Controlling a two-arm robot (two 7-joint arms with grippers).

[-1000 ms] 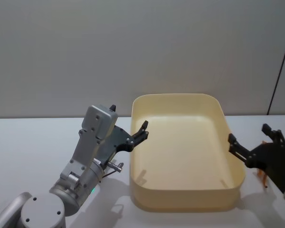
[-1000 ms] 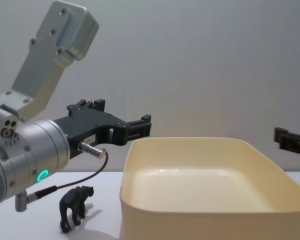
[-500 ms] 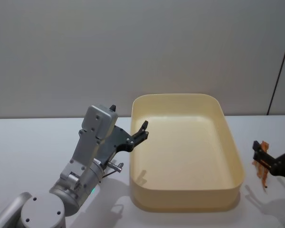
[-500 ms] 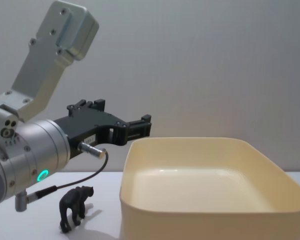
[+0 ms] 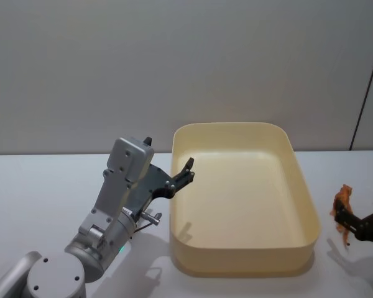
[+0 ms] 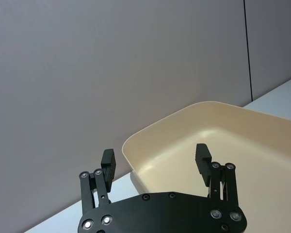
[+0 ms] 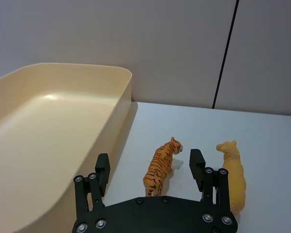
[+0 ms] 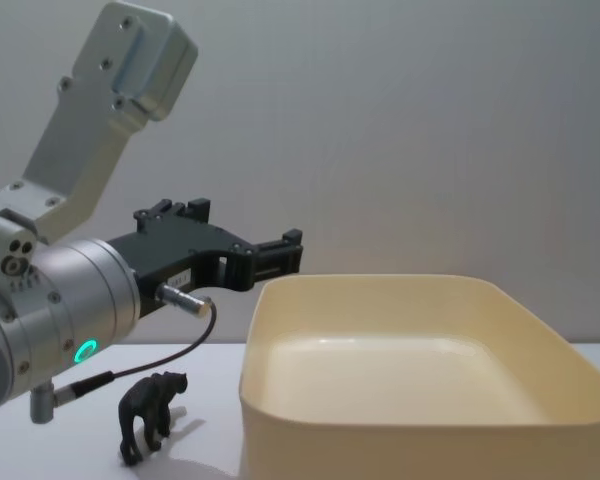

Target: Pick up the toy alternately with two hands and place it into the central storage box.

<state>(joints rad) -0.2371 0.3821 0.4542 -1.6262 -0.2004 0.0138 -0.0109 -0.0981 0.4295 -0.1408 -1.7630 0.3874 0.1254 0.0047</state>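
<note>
Two pincers: both are being shown spread wide, and nothing is being gripped by either one.
Left pincer [image 6: 155,158]: it's being held up in the air at the left rim of the storage box [image 5: 242,262], with the tips being pointed in over that rim and the fingers well apart.
Left arm [image 8: 60,300]: thick and silver, with a green ring light being shown glowing on it.
Right pincer [image 7: 149,164]: it's being held low near the table [image 5: 43,186] on the box's right side. The fingers are spread wide, and the tiger toy [image 7: 160,169] is being framed between them in the right wrist view.
Storage box: a big cream-yellow tub, being seen sitting mid-table between the two arms.
Tiger toy: orange with stripes, being seen standing upright on the table just right of the box, near its long wall. Whether a finger is touching it can't be told, honestly.
Yellow toy [image 7: 231,171]: an animal figurine, being seen standing just beside the tiger on the side away from the box, just outside the pincer's finger.
Black toy [image 8: 150,410]: bear-like, being seen standing on the table left of the box, under the left arm and apart from the box wall.
</note>
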